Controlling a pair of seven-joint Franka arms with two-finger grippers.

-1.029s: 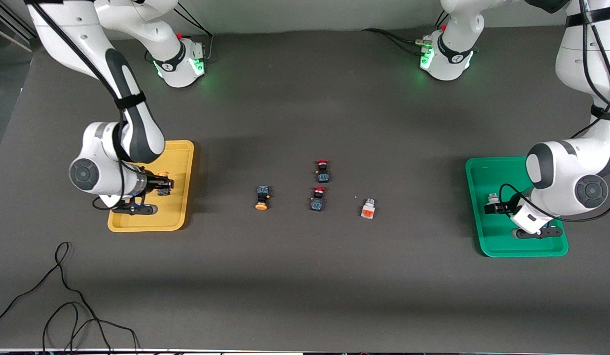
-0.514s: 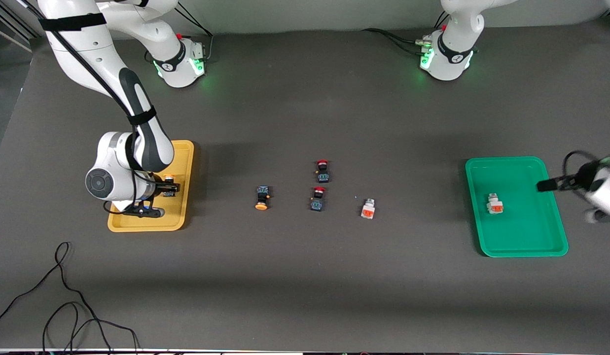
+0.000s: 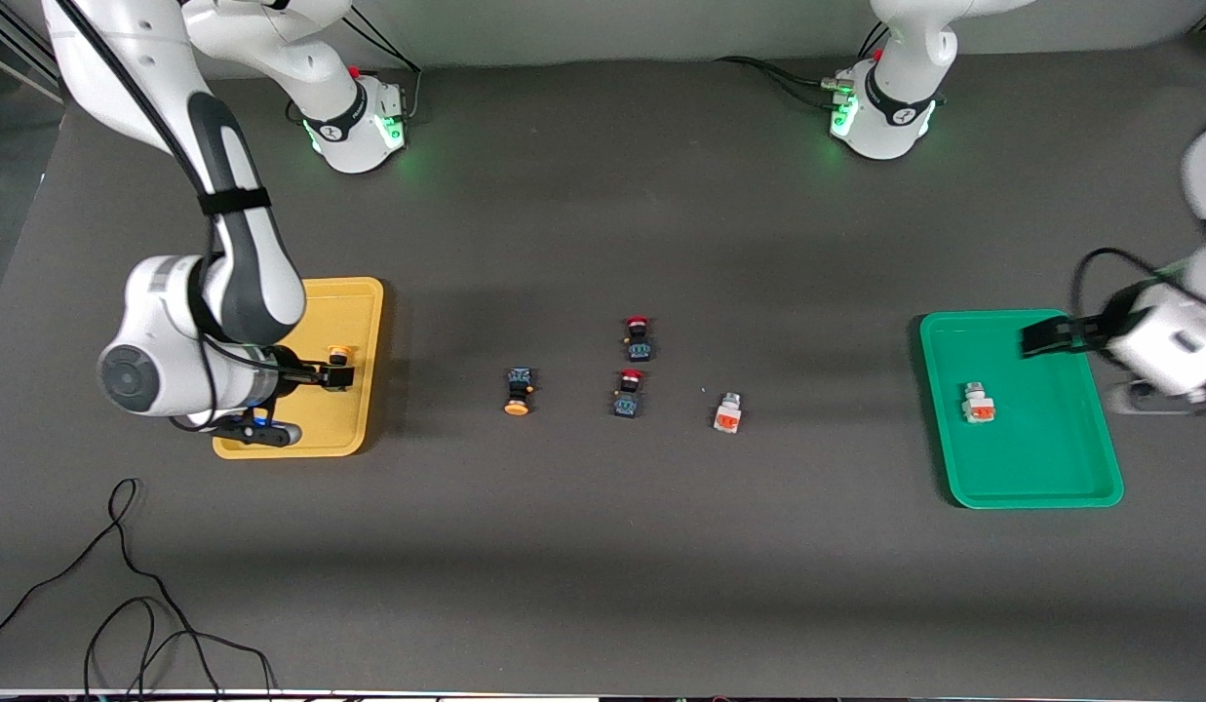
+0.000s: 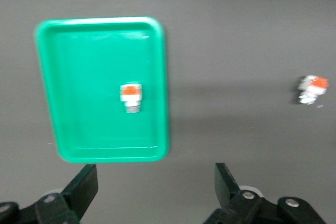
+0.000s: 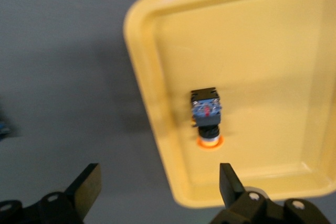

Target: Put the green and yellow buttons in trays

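Yellow-capped button [image 5: 206, 116] in yellow tray [image 5: 273, 30] | right claw [image 5: 157, 184] spread above it

White arms [image 3: 232, 263] with black joint bands, black fingers [image 5: 86, 184] (green lights at the bases [image 3: 880, 117]).

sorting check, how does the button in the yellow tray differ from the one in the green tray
The button in the yellow tray has a black-blue body and a round orange-yellow cap; the button in the green tray is a whitish-grey block with an orange patch. The first lies in the yellow tray at the right arm's end, the second in the green tray at the left arm's. Both lie free, ungripped.
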